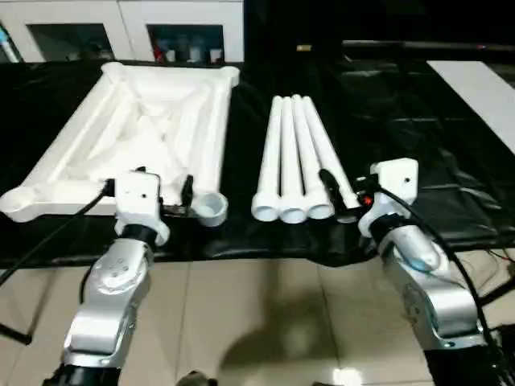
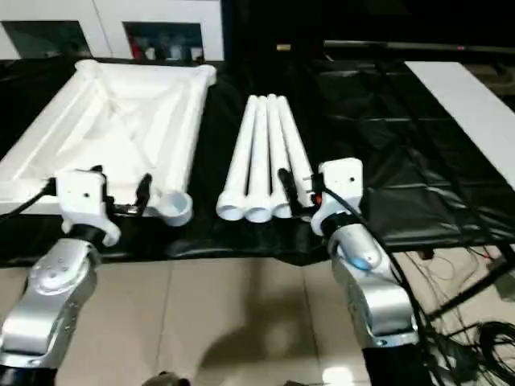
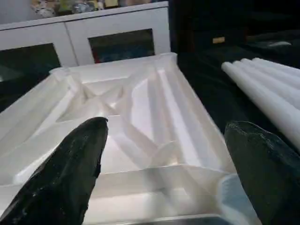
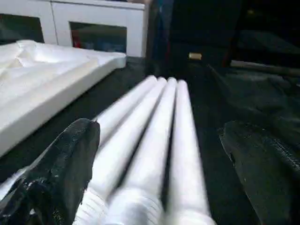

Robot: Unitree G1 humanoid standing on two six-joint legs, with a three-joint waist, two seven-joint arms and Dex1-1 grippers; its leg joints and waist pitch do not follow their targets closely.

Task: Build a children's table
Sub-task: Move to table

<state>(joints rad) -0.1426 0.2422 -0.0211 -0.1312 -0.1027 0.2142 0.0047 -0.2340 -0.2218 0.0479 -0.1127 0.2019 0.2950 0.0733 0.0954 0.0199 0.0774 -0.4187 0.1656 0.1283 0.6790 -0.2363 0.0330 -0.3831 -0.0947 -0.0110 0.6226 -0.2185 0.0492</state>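
Note:
The children's table top (image 1: 153,137) lies upside down on the left, white, with its ribbed underside up and a round corner socket (image 1: 211,209) at the near right corner. My left gripper (image 1: 149,191) stands open over the top's near edge, its fingers (image 3: 61,178) wide apart with nothing between them. Several long white tube legs (image 1: 294,161) lie side by side in the middle, wide ends toward me. My right gripper (image 1: 354,193) is open at their near ends, and the legs (image 4: 154,140) run between its fingers (image 4: 56,178) without being gripped.
Everything rests on a table draped in black sheeting (image 1: 402,121). A flat white panel (image 1: 483,88) lies at the far right. White cabinets with glass doors (image 1: 121,32) stand behind. Tiled floor (image 1: 257,322) lies below the near edge, with cables (image 2: 475,338) at the right.

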